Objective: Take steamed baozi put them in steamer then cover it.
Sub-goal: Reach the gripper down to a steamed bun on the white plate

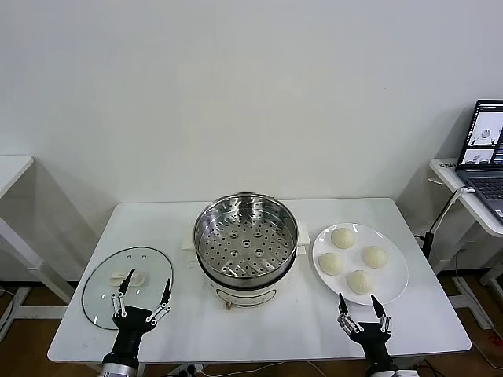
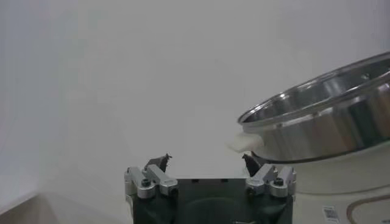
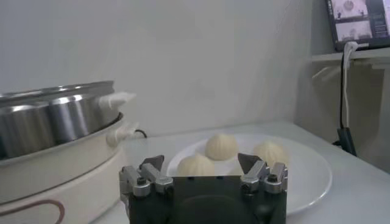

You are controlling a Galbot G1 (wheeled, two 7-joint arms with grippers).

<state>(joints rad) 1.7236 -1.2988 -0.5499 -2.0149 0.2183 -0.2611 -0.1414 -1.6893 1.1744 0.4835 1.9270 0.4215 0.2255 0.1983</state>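
— What sits just ahead of the right gripper?
— A white plate (image 1: 393, 292) on the white table (image 1: 259, 334).
— And farther right?
— A side desk (image 1: 471, 196) carrying an open laptop (image 1: 485, 149).

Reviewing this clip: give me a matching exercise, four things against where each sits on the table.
Things:
1. steamer
2. cover
3. baozi
4. right gripper

Places:
A. flat on the table at the robot's left
B. on the white plate
C. table's middle, empty
D. open, just before the plate

Pairs: 1-C, 2-A, 3-B, 4-D
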